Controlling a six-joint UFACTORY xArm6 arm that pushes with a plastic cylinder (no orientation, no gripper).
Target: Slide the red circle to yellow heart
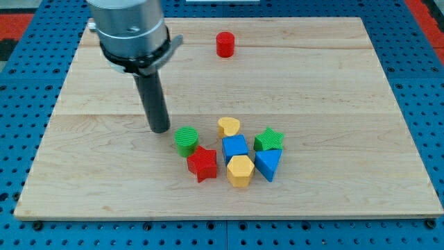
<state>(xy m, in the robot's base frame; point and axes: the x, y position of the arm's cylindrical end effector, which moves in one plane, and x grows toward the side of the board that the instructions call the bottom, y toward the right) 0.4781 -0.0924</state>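
Working across from the view's left, my tip (pixel 160 129) sits on the desk (pixel 83 167), just to the left of the green cylinder (pixel 186 140) and above-left of the red star (pixel 202 163). The tool here is only a bare rod, with nothing to open or close and nothing held; it touches no block that I can see.

Next comes the cluster: green cylinder and red star on its left side, then the yellow heart (pixel 229 126) at the top of the group, with the blue cube (pixel 235 146) just below it and the yellow hexagon (pixel 240 171) at the bottom. On the right are the green star (pixel 268 139) and the blue triangle (pixel 268 164).

The red circle (pixel 225 44) stands alone near the view's top, well apart from the heart and almost straight above it.

To do this step well, I judge I should first bring my tip round to the top side of the red circle, swinging wide enough not to nudge it sideways. Then I would push it straight down the view, keeping the rod centred behind it so it does not roll off the line. I would ease off near the heart, since a hard shove could scatter the packed blocks below.
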